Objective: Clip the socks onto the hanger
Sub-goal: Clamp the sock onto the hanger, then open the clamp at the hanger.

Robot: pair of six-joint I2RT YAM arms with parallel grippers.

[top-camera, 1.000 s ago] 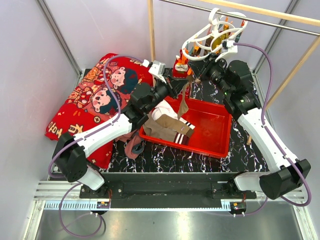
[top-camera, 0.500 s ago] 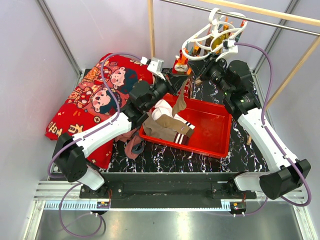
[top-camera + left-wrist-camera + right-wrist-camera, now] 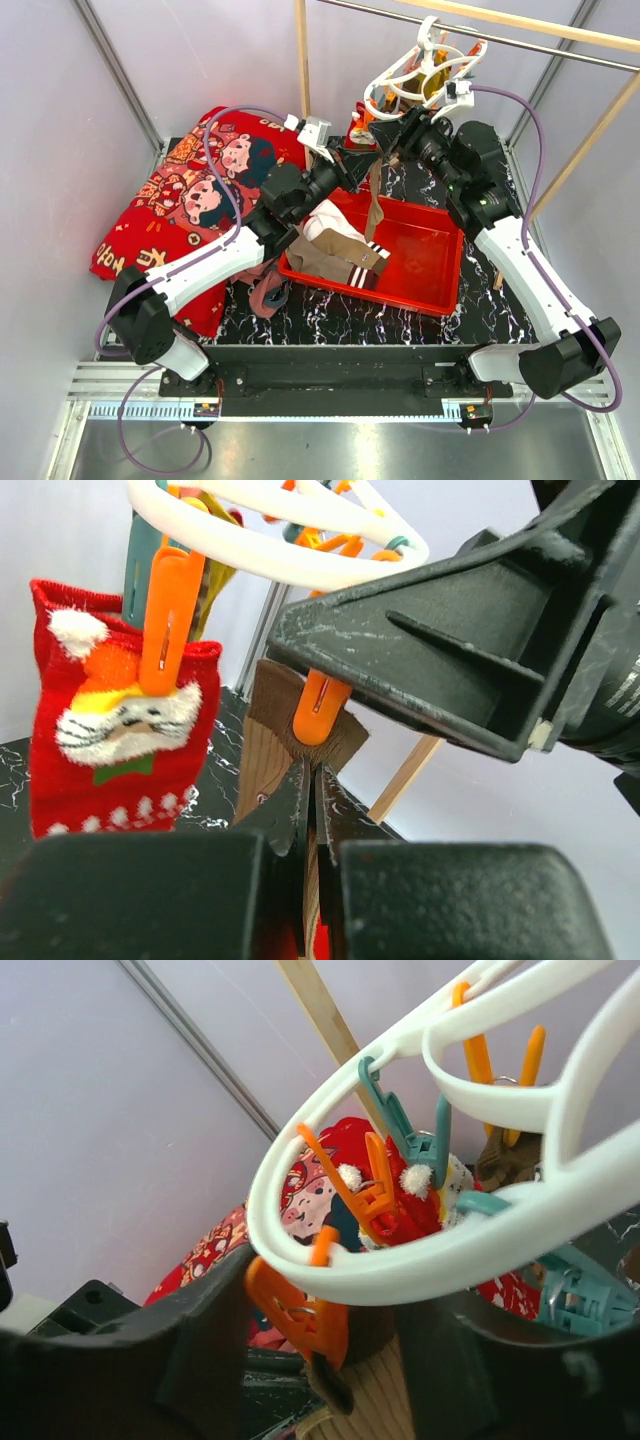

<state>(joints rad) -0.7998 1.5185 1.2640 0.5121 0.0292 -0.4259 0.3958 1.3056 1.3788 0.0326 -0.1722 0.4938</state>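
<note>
Left claw: pressed together, pinching a taupe-brown ribbed sock.
Just above its tips: orange plastic clip peg, tip on the sock's top edge.
Right claw: spread either side of that peg.
Overhead: white plastic oval ring hanger.
Beyond, leftward: red Santa-face sock, pegged.

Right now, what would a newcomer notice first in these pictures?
The white hanger with bright pegs hangs at the back right. Under it the left gripper holds a brown sock up to an orange peg. A red bin with more socks sits mid-table, a red cushion at the left.
</note>
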